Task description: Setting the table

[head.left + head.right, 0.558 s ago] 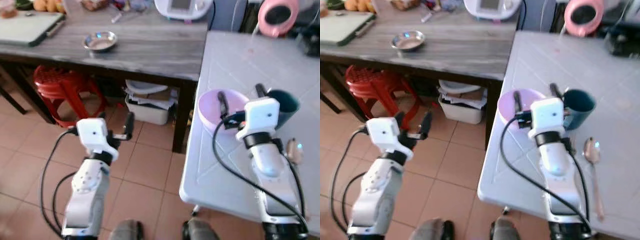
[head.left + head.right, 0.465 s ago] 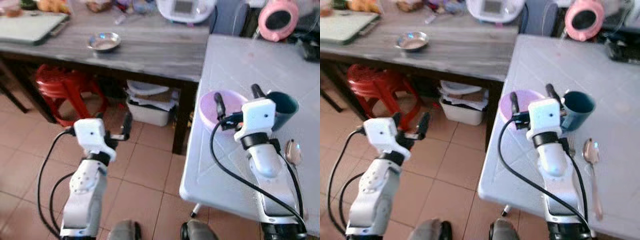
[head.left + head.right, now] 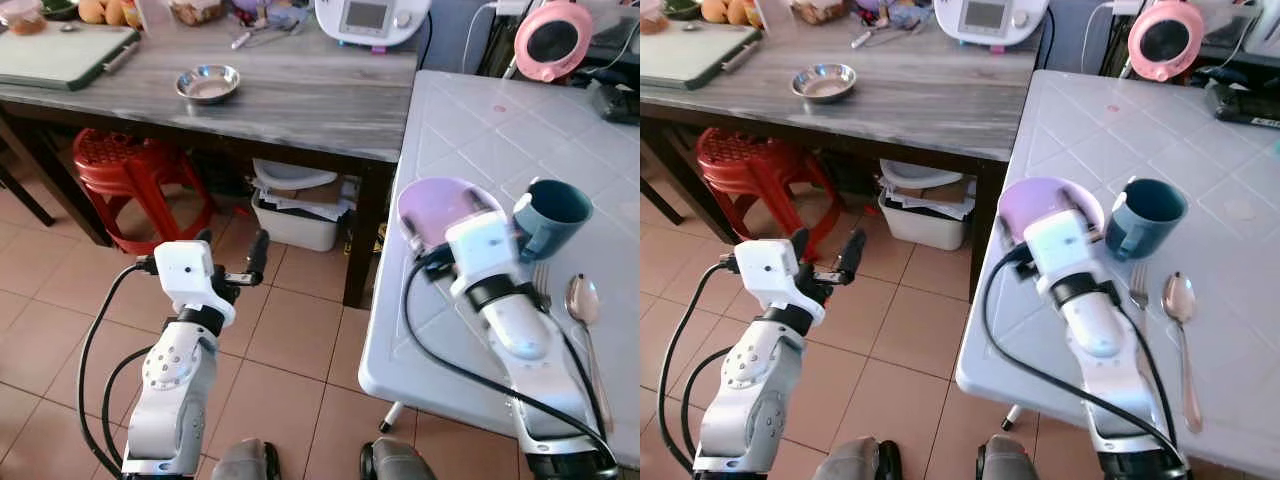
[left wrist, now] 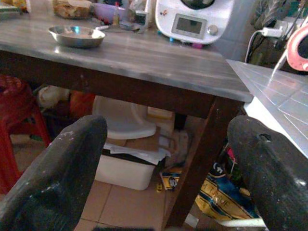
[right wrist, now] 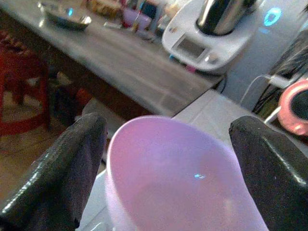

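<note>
Terracotta floor tiles are seen underfoot, with a red plastic stool tucked under a grey wood-grain table at the left. On that table a green cutting board, a small round steel dish and a white kitchen appliance are placed. A white storage bin is kept beneath it. Over the floor, the left gripper is held with its black fingers spread apart and nothing between them.

To the right, a white table with a diamond-grid surface is joined to the wooden one at a corner. The pink plastic bowl, round and smooth, is set near that table's left edge. The right gripper is positioned at the bowl, its fingers spread wide on either side of the rim; whether they touch it cannot be told. Just right of the bowl a dark teal mug is stood upright, and nearer the robot a fork and a metal spoon are laid side by side. At the far right corner a round pink object is seen.
</note>
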You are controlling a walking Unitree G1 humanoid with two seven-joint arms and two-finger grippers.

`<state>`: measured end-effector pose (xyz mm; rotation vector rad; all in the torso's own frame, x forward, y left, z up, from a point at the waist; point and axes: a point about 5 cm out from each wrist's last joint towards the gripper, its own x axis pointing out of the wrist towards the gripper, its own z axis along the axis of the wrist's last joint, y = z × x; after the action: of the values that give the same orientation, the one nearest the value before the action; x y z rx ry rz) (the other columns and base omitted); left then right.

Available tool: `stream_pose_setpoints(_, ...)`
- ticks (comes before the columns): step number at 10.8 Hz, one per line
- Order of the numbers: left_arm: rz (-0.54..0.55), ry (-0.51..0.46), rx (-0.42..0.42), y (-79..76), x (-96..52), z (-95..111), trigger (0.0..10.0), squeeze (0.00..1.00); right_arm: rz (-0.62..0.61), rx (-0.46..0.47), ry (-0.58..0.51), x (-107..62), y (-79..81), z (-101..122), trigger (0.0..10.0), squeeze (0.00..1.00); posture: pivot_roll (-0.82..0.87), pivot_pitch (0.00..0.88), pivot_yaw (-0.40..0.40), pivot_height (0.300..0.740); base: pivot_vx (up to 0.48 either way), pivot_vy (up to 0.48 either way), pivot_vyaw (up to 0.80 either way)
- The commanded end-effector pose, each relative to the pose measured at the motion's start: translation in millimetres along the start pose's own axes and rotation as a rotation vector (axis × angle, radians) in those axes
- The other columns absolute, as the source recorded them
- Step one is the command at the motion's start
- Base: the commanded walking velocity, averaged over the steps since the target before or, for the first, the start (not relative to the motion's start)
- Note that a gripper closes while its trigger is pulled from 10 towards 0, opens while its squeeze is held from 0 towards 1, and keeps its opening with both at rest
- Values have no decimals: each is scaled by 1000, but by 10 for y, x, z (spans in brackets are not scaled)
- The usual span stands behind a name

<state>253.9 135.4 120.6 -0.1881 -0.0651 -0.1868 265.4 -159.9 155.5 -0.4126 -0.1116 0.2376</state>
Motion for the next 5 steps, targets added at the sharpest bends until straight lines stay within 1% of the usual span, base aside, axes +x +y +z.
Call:
stream_pose_setpoints(1, 0, 13, 2, 7, 6, -12, 10000, 0, 34, -8, 7, -12, 25, 18, 10000, 886, -55, 129, 33, 740, 0, 0, 0)
stream_pose_setpoints(2, -2, 16, -1, 1, 7, -18, 10000, 0, 63, -2, 20, -23, 46, 6, 10000, 216, -56, 130, 33, 740, 0, 0, 0)
stream_pose_setpoints(3, -6, 19, -2, -4, 10, -22, 10000, 0, 94, -17, 32, -28, 61, 2, 10000, 20, -57, 130, 34, 740, 0, 0, 0)
stream_pose_setpoints(5, -11, 22, -3, -11, 11, -27, 10000, 0, 131, -9, 54, -23, 84, -11, 10000, 16, -57, 129, 34, 740, 0, 0, 0)
